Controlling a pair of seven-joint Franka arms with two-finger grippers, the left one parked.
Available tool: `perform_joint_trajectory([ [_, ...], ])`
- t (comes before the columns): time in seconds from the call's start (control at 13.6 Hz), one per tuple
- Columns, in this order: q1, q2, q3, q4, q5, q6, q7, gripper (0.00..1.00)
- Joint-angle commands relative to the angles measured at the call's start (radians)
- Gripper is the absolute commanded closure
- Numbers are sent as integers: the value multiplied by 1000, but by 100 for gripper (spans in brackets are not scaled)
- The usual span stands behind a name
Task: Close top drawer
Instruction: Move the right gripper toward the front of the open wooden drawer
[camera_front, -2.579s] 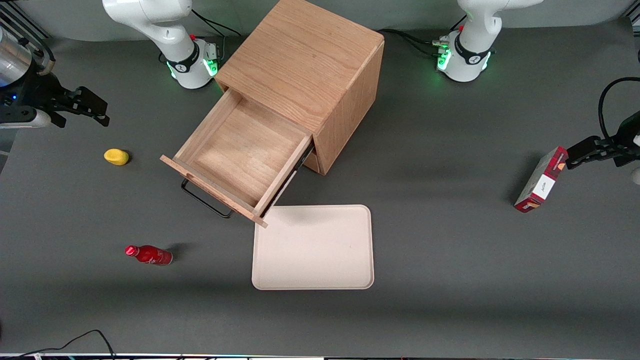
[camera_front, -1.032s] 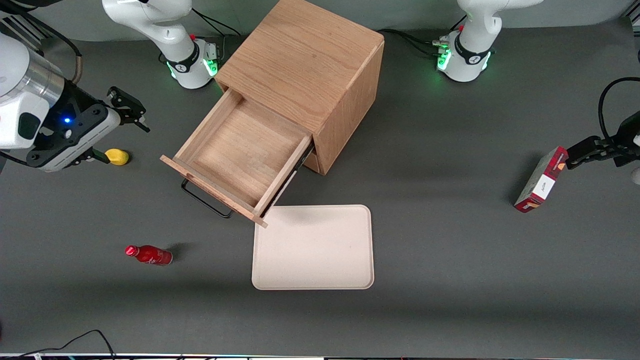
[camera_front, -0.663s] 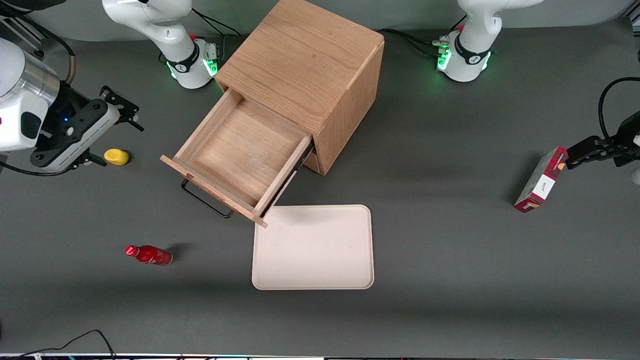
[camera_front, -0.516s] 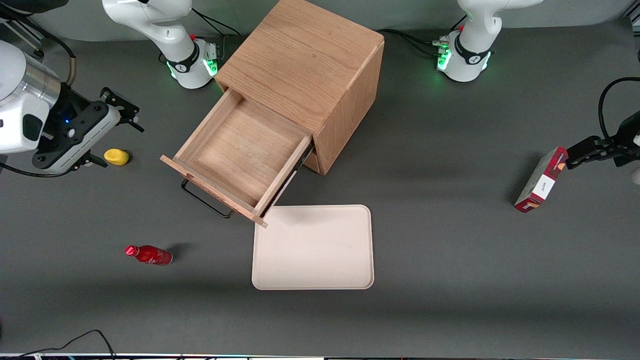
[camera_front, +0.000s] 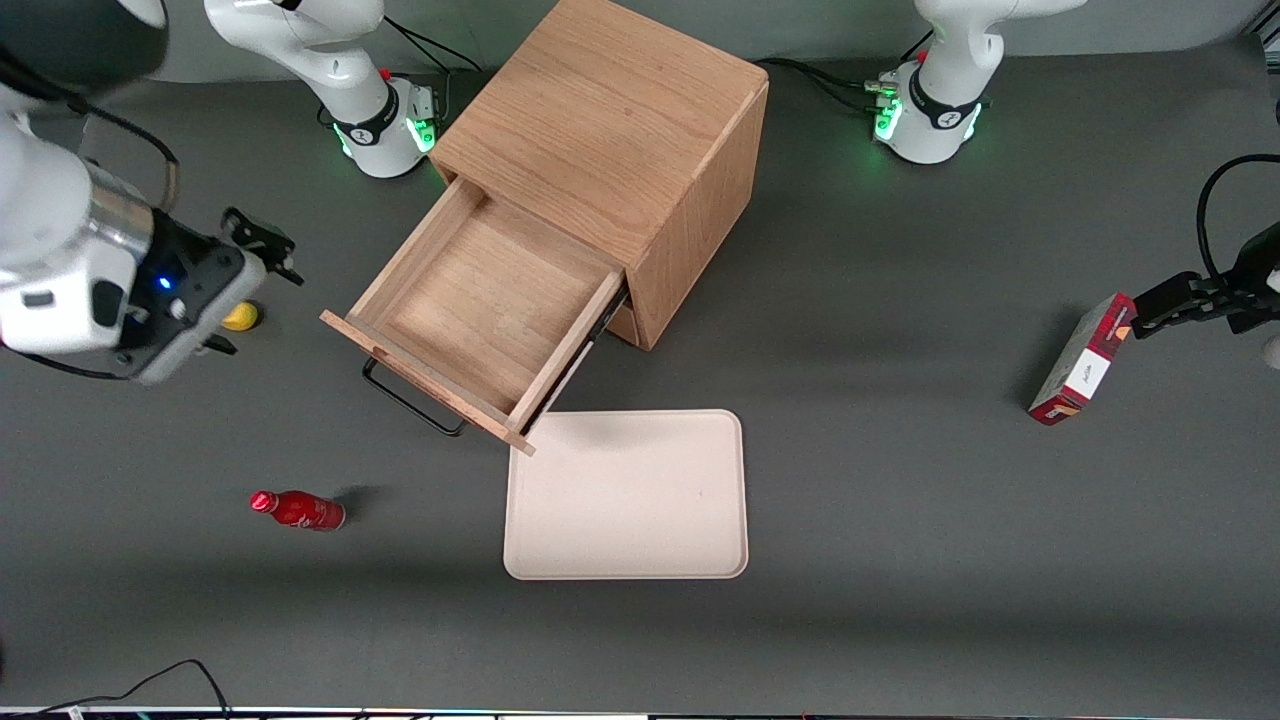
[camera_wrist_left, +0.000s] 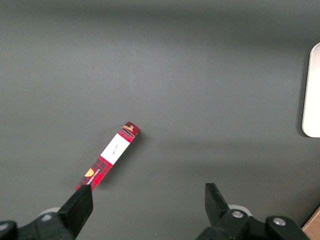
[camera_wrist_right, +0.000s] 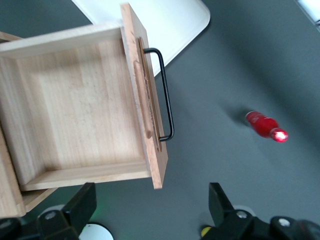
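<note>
The top drawer (camera_front: 480, 305) stands pulled far out of the oak cabinet (camera_front: 610, 130), its light-wood box bare inside. A thin black wire handle (camera_front: 408, 400) runs along its front. My gripper (camera_front: 256, 300) hovers above the table beside the drawer, toward the working arm's end, and is apart from it. It is open with nothing between its fingers. In the right wrist view the drawer (camera_wrist_right: 80, 120) and its handle (camera_wrist_right: 168, 95) lie ahead of the gripper (camera_wrist_right: 150, 212), whose black fingers (camera_wrist_right: 80, 205) stand wide apart.
A small yellow object (camera_front: 242, 317) lies under the gripper, partly covered. A red bottle (camera_front: 298, 510) lies nearer the front camera. A beige tray (camera_front: 625, 495) sits in front of the drawer's corner. A red box (camera_front: 1080, 360) stands at the parked arm's end.
My arm has come in from the working arm's end toward the drawer and dropped nearer the front camera, now covering part of the yellow object. The drawer has not moved.
</note>
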Motion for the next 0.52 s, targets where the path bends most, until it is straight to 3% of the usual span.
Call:
perform_joint_trajectory([
  [0.0, 2, 121, -2, 45, 23, 3, -23, 0],
  [0.44, -11, 151, -2, 42, 31, 9, -28, 0],
])
